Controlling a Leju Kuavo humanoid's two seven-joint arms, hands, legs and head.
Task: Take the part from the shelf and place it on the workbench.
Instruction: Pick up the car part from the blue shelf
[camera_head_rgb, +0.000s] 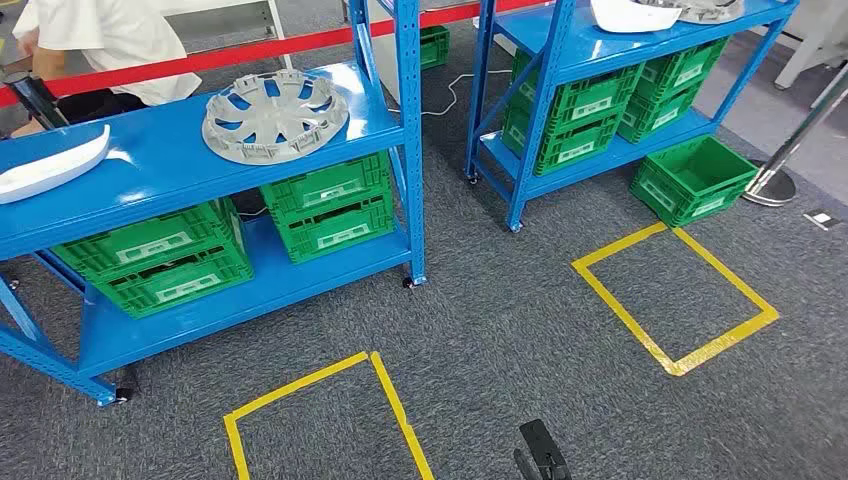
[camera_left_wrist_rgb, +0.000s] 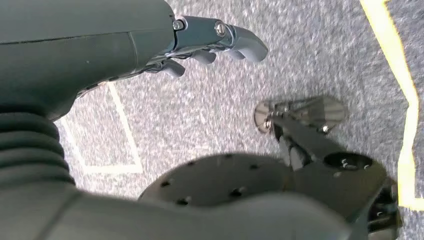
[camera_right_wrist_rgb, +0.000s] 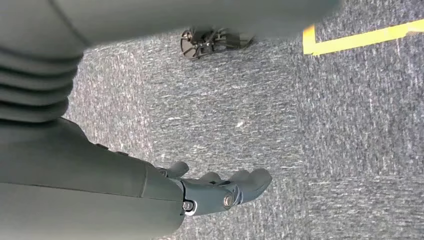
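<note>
Head view: one grey wheel cover (camera_head_rgb: 275, 116) on the shelf (camera_head_rgb: 170, 160); both hands, left hand (camera_left_wrist_rgb: 210, 45) and right hand (camera_right_wrist_rgb: 220, 187), hang loosely spread, holding nothing.

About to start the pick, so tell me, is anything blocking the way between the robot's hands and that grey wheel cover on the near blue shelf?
Nothing visible blocks it. The wheel cover lies uncovered on the shelf's top; both hands, left hand and right hand, hang over bare carpet.

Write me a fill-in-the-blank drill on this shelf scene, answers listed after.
1. The grey wheel cover lies on the ___ shelf.
2. The crates under it are ___.
3. The tape squares on the carpet are ___.
4. The left hand holds ___.

Answers: blue; green; yellow; nothing
</note>
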